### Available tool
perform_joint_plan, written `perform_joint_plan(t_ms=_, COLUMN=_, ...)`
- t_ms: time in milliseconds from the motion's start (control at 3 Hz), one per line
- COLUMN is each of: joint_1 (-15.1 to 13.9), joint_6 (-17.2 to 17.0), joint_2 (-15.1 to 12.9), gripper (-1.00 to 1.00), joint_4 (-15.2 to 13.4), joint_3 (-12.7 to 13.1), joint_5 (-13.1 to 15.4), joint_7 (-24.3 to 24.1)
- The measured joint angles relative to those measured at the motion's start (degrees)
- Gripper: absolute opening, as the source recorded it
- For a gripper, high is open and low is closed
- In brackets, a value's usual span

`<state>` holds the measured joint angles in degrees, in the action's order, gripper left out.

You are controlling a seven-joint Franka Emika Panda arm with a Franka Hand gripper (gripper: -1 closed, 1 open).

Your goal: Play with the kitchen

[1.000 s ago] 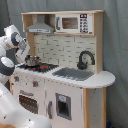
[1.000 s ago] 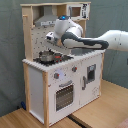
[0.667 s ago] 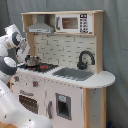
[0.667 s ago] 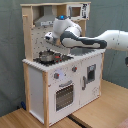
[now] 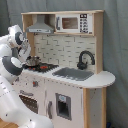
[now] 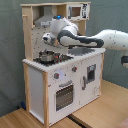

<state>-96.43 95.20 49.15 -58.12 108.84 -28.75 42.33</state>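
My hand (image 6: 46,41) is mostly hidden behind my own wrist in both exterior views, so I cannot tell whether it is wide or narrow. The kitchen (image 5: 75,75) stands before me; I hover over its hob, just above the small pot (image 6: 47,56).

Robot arm (image 6: 92,40): glossy white rounded shells w/ dark grey/black bands at joints, seen in both exterior views. Wrist section (image 6: 60,27) in second exterior view has a small blue spot on top, black collar underneath. In first exterior view, arm links (image 5: 10,60) show as fat white segments w/ grey rings btwn them.
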Motion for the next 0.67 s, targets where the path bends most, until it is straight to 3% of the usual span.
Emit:
perform_joint_plan(t_ms=333, joint_1=-3.73, joint_6=-1.29, joint_2=0.0, gripper=1.0, joint_4=0.87, joint_3=3.77, joint_5=0.0, joint_7=1.69)
perform_joint_plan(t_ms=667, joint_1=-4.48, joint_6=-5.6, joint_2=0.0, gripper=1.0, joint_4=1.75, joint_3=4.69, joint_5=0.0, joint_7=4.52)
